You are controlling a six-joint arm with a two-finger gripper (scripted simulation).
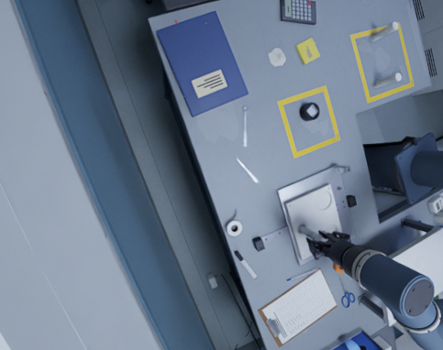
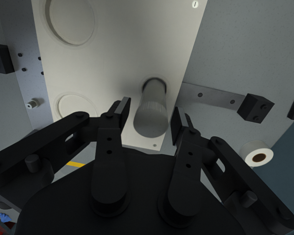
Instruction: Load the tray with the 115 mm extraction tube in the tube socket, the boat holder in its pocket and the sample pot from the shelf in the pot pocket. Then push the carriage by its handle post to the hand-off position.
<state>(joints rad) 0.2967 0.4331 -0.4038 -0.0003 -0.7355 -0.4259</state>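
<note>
The white tray (image 1: pixel 313 221) sits on its carriage near the bench's front right. A grey extraction tube (image 2: pixel 151 108) stands upright in the tray's tube socket (image 1: pixel 303 229). My gripper (image 2: pixel 150 116) is open, its fingers either side of the tube's top and holding nothing. The large round pocket (image 2: pixel 70 21) and the smaller round pocket (image 2: pixel 73 105) are empty. The boat holder (image 1: pixel 309 111), black with a pale top, stands inside a yellow square further back. Two more tubes (image 1: pixel 385 31) (image 1: pixel 387 79) stand in a second yellow square at the far right. The handle post (image 2: pixel 32 103) stands at the back right of the tray.
Black end stops (image 2: pixel 255 108) (image 2: pixel 0 58) flank the carriage rail. A tape roll (image 2: pixel 259 156) lies left of the tray. A clipboard (image 1: pixel 298 306) and scissors (image 1: pixel 347 298) lie near the front edge. A blue folder (image 1: pixel 202 63), a calculator (image 1: pixel 298 10) and a yellow pad (image 1: pixel 307 50) lie at the back.
</note>
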